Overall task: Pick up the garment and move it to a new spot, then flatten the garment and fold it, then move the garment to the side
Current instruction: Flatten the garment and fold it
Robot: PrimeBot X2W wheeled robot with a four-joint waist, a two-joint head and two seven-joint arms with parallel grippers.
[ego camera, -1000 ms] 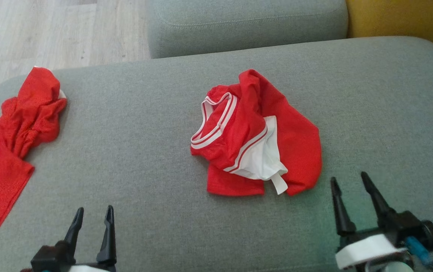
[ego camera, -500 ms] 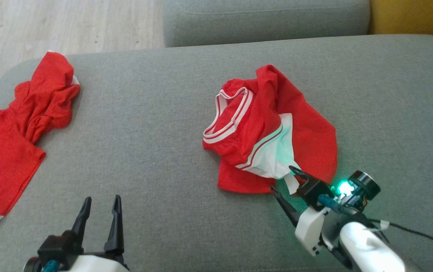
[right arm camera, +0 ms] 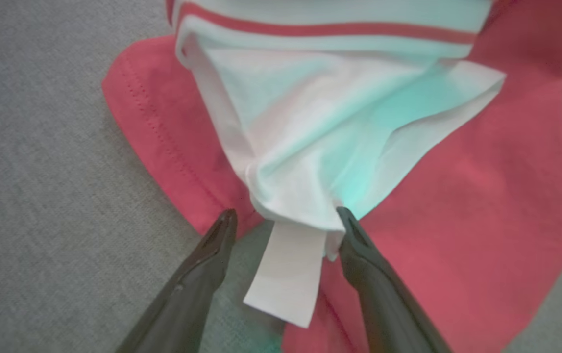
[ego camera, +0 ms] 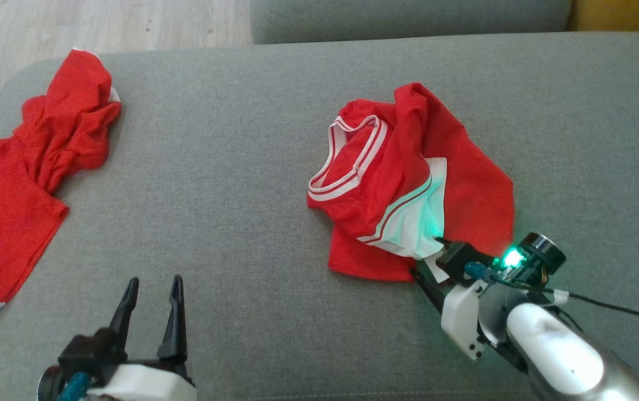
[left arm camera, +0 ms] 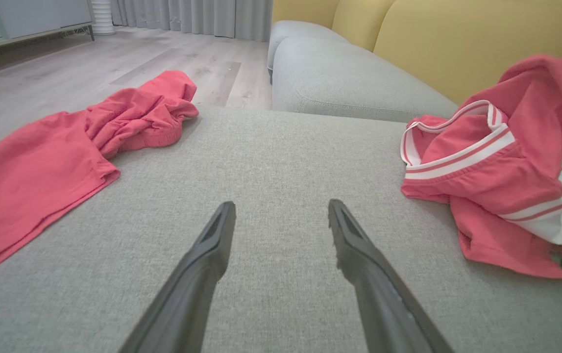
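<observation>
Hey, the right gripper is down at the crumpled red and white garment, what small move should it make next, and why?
Probably ease slightly forward and close. The right gripper is open, its fingers straddling the white strip and bunched white corner at the near edge of the garment, with nothing pinched. Closing there should catch enough cloth to lift.

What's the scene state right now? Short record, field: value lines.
surface: grey sofa cushion
target: red-and-white garment, crumpled, lying mid-cushion
right gripper: open, fingers either side of the garment's white strip at its near edge, not closed on it
left gripper: open, over bare cushion, holding nothing
other item: second red garment, rumpled, at the cushion's left edge, apart from the target
task stage: pick-up not yet done
</observation>
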